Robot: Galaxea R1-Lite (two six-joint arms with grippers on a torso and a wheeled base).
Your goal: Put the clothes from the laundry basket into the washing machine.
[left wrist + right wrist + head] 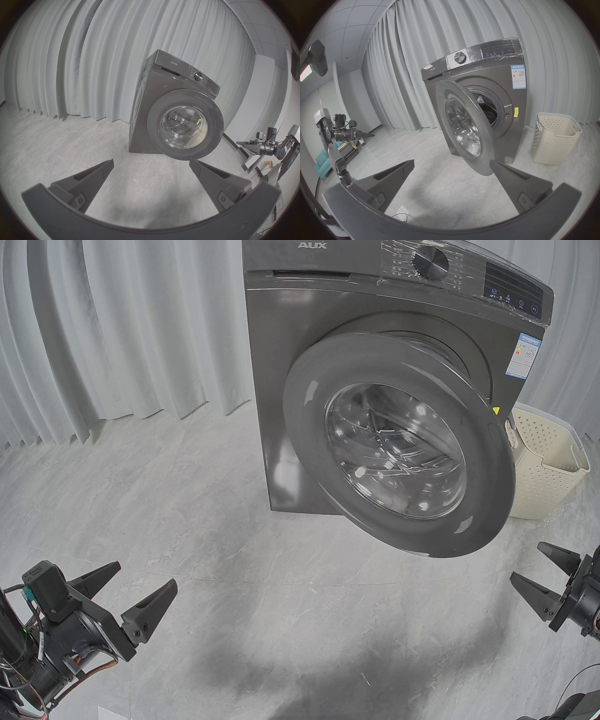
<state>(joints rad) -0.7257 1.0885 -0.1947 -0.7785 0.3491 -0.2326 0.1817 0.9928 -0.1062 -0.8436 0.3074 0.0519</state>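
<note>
End effectors sit low and nearest, well apart, both over bare floor (262, 615). The left end effector (145, 574) is at the near left, its fingers spread wide with nothing between them. The right end effector (527, 561) is at the near right, also released and empty, its tips pointing toward the washer (294, 365). The grey marbled floor runs on past them to the washer, a dark grey front loader standing upright. Its round door (400, 446) is swung out toward the robot, hinged on the robot's left side, and its glass centre hides most of the front in the head view. In the right wrist view the drum opening (489, 109) shows dark behind the door. A knob (431, 263) sits on the top panel and a label (524, 355) is stuck high on the front at the right. The cream perforated basket (553, 471) stands upright on the floor just beside the washer's right side; what is inside cannot be made out. A pale pleated curtain (125, 327) hangs behind everything.
</note>
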